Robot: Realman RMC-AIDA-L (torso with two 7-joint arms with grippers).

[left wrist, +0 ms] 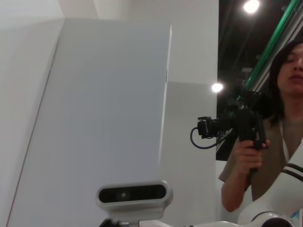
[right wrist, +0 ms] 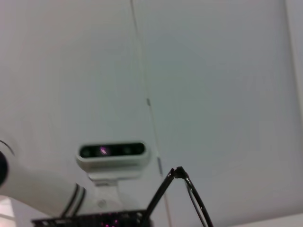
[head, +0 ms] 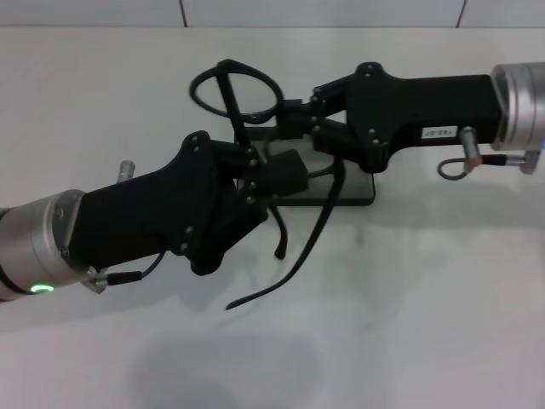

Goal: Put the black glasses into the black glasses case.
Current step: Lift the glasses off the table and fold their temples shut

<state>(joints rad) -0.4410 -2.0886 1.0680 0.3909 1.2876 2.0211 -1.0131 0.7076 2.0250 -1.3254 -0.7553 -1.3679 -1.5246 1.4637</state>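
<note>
Over the white desk [head: 426, 341], the left gripper [head: 271, 175] reaches in from the near left edge toward the middle, its black fingers pressed onto the thin black-framed glasses [head: 247, 94] near the hinge, with one slender temple arm curving down toward the near edge and a second, shorter one hanging beside it. The glasses are held up in the air above the desk's middle, lenses tilted toward the far edge, one rounded lens ring plainly visible. Beneath both grippers lies the flat black rectangular glasses case [head: 353, 192], mostly hidden, resting on the desk near its centre; whether its lid is open cannot be told. The right gripper [head: 294, 119] comes in from the right edge, its fingers pinching the frame beside the lens. In the right wrist view a piece of the black frame [right wrist: 187, 189] pokes up.
</note>
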